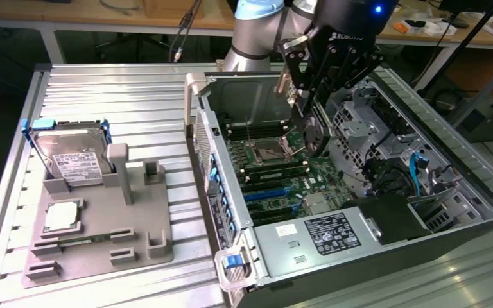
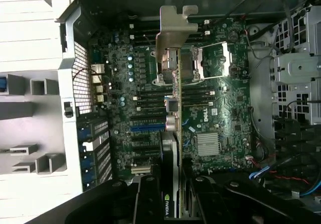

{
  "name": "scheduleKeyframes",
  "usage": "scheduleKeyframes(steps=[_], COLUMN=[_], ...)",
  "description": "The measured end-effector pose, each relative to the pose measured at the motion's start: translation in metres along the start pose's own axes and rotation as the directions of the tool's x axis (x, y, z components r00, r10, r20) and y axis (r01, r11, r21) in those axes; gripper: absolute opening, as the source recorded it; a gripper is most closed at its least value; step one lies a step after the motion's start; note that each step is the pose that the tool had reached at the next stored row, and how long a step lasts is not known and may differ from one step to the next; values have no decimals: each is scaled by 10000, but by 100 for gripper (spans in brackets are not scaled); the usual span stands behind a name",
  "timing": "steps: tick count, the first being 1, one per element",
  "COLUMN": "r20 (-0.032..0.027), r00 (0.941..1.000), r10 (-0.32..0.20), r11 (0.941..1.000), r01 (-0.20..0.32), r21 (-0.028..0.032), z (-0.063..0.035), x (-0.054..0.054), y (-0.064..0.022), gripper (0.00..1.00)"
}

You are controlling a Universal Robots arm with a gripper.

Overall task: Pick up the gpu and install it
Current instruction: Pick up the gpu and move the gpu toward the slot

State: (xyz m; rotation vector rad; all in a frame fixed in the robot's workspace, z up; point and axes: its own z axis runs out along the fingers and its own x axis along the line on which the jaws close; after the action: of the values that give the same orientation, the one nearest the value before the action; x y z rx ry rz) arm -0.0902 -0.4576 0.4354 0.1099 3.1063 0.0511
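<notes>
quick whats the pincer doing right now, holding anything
pincer: closed on the gpu, holding it edge-on over the motherboard

We read "ROBOTIQ" on the gripper [image 1: 305, 96], "DELL" on the motherboard [image 2: 210, 118] and the NVIDIA logo on the gpu [image 2: 169, 184]; the power supply label [image 1: 325, 232] is too small for us.

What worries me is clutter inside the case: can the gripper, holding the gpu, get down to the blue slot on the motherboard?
Probably yes. The gripper grips the gpu edge-on above the motherboard in the open case, and nothing stands over the blue slot; the cables lie aside.
</notes>
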Motion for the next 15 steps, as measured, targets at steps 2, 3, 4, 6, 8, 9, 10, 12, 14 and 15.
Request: scheduleKeyframes(steps=[2,3,4,6,8,9,10,12,14,15], r20=[0,0,0,-1,0,0,0,0,0,0], r00=[10000,10000,10000,10000,10000,10000,10000,10000,10000,10000], r10=[0,0,0,0,0,0,0,0,0,0], r11=[10000,10000,10000,10000,10000,10000,10000,10000,10000,10000], r01=[0,0,0,0,0,0,0,0,0,0], r21=[0,0,0,0,-1,-1,0,1,0,0], z=[0,1,1,1,2,2,2,2,3,3], x=[-13,-18,-22,-33,-45,-51,-58,-72,-86,-95], y=[1,1,2,2,3,4,4,5,6,7], gripper=[27,27,27,27,27,27,27,27,27,27])
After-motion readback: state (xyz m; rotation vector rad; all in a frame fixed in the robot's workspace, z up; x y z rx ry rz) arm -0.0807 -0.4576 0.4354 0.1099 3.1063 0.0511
